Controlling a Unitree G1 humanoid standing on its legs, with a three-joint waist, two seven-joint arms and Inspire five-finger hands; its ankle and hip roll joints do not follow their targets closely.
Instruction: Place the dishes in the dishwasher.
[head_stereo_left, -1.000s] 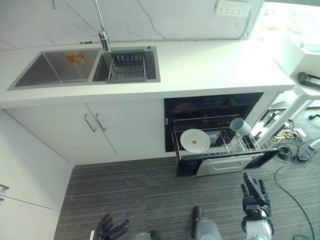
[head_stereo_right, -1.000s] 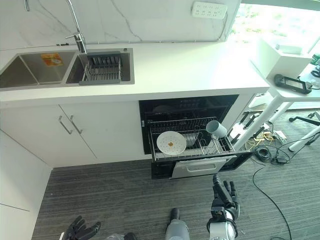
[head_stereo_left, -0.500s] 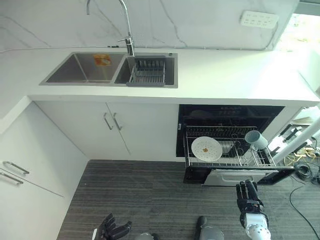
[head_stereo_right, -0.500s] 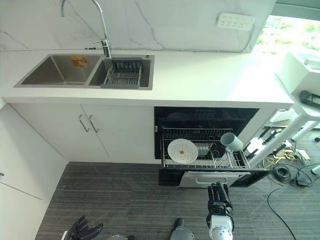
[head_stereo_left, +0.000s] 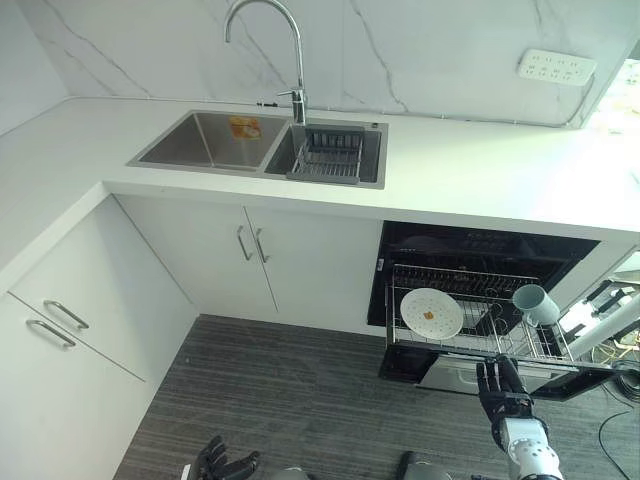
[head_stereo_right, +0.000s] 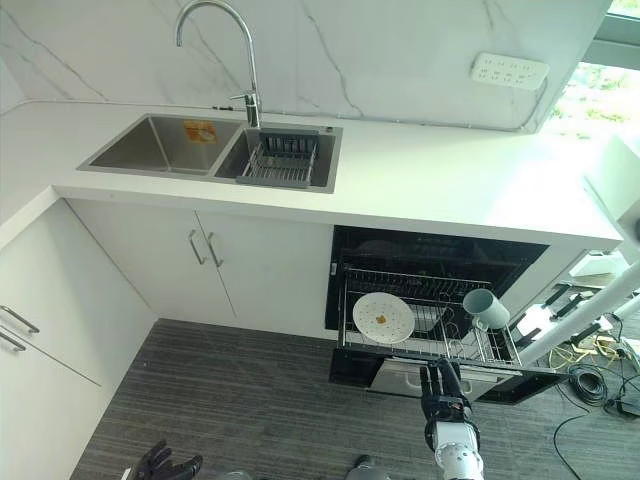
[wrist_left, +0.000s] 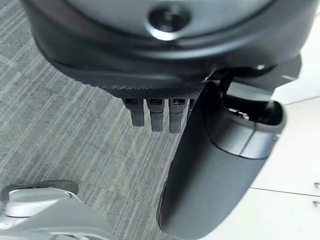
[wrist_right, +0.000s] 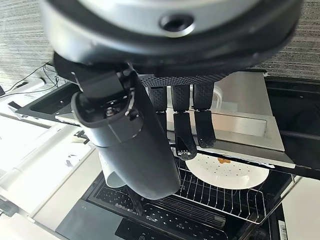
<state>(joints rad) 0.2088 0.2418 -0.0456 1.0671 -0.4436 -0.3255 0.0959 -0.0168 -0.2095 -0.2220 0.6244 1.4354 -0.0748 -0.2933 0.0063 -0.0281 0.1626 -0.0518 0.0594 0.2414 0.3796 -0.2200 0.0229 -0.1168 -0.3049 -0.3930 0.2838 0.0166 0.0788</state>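
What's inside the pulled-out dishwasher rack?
The dishwasher rack holds a white plate with a small orange spot, leaning among the wires, and a grey-blue mug tipped on its side. The dark space behind the rack is too shadowed to see into.

The right hand (head_stereo_right: 443, 386) moved from low over the floor and closed in on the front edge of the pulled-out dishwasher rack (head_stereo_right: 424, 346), where it hung with fingers straight and empty.
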